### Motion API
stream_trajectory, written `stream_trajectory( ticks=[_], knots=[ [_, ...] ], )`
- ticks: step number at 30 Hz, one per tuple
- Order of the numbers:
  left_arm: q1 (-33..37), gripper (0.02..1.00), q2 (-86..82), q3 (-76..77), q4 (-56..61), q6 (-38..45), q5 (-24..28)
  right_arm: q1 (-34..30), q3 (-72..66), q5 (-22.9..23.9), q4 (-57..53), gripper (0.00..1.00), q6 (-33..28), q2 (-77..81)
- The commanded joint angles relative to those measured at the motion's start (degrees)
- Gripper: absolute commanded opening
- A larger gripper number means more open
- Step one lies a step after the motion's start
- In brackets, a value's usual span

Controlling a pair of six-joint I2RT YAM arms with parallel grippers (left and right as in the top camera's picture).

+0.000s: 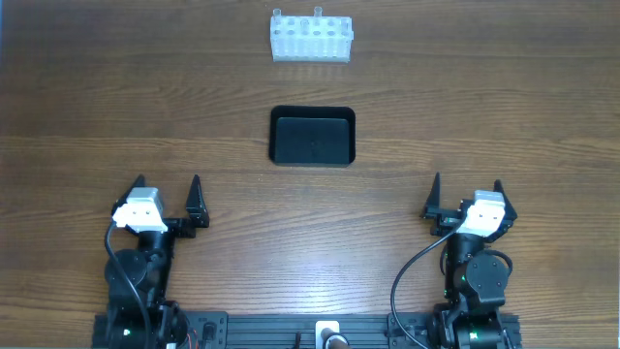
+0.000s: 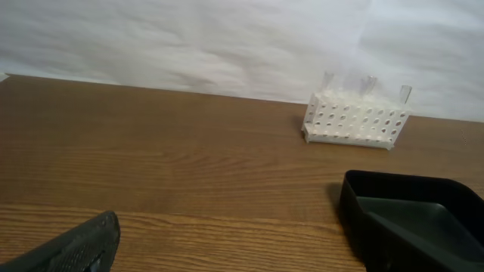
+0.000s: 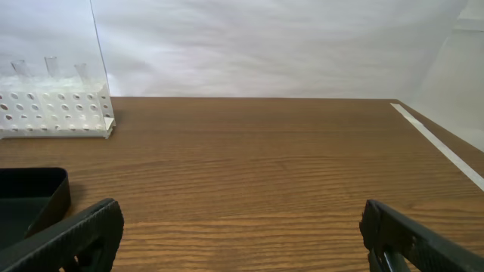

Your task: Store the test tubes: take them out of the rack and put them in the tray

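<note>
Test tubes (image 3: pixel 51 68) stand upright in the white rack (image 1: pixel 310 41) at the far side of the table (image 1: pixel 97 107); the rack's long axis runs left to right. The black tray (image 1: pixel 274 136), with nothing in it, lies between the rack and the arms. The left claw (image 1: pixel 167 184) and right claw (image 1: pixel 467 184) both gape open, holding nothing, about equally far from the rack.

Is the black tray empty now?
Empty. The tray shows a bare black floor; the test tubes stand in the rack.
</note>
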Motion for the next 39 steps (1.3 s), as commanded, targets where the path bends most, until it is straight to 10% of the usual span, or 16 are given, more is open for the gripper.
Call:
stream_trajectory(
  ticks=[1, 39],
  knots=[
    [0.2, 1.0, -0.2, -0.3, -0.1, 0.8, 0.6, -0.3, -0.3, -0.5, -0.2, 0.991, 0.0, -0.6],
    [0.2, 1.0, 0.0, -0.3, 2.2, 0.9, -0.1, -0.3, -0.3, -0.5, -0.2, 0.991, 0.0, -0.6]
  ],
)
